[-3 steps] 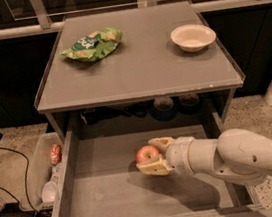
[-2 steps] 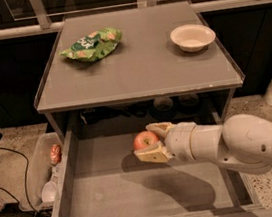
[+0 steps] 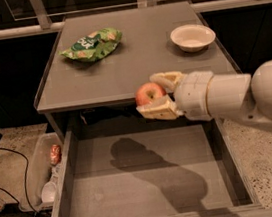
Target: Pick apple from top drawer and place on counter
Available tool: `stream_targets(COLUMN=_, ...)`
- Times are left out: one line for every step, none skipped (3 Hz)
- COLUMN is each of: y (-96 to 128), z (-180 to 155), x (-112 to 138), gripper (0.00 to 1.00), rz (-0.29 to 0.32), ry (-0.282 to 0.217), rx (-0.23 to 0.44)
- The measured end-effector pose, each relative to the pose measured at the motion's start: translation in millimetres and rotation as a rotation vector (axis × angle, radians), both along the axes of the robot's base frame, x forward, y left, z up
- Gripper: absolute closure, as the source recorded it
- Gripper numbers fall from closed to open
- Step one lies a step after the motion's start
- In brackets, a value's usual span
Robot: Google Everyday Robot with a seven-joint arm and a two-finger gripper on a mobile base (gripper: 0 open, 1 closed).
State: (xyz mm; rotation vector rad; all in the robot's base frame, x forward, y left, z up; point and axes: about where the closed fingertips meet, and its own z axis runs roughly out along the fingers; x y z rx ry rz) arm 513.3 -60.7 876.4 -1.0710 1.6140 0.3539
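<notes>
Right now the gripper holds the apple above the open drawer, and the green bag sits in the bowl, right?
Not quite. In the camera view the green bag lies flat on the counter, apart from the bowl. The gripper does hold the apple above the open top drawer.

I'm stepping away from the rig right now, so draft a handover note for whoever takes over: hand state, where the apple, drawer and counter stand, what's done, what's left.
Hand: shut on the apple, level with the counter's front edge, above the open drawer.
Apple: held in the air, off the drawer bottom, not yet on the counter.
Top drawer: pulled open, its bottom bare.
Counter: green snack bag back left, bowl back right.
Done: apple picked out of the drawer.
Left: carry it over the counter, probably in front of the bag and bowl, set it down and release.
</notes>
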Motion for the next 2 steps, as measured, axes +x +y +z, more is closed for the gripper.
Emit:
stream_targets(y=-24.6, z=80.1, x=18.6, gripper=1.00, rz=-0.037, ry=-0.111, rx=-0.022)
stream_targets(y=-22.2, z=82.0, x=18.7, gripper=1.00, rz=-0.045, ry=-0.113, rx=-0.014)
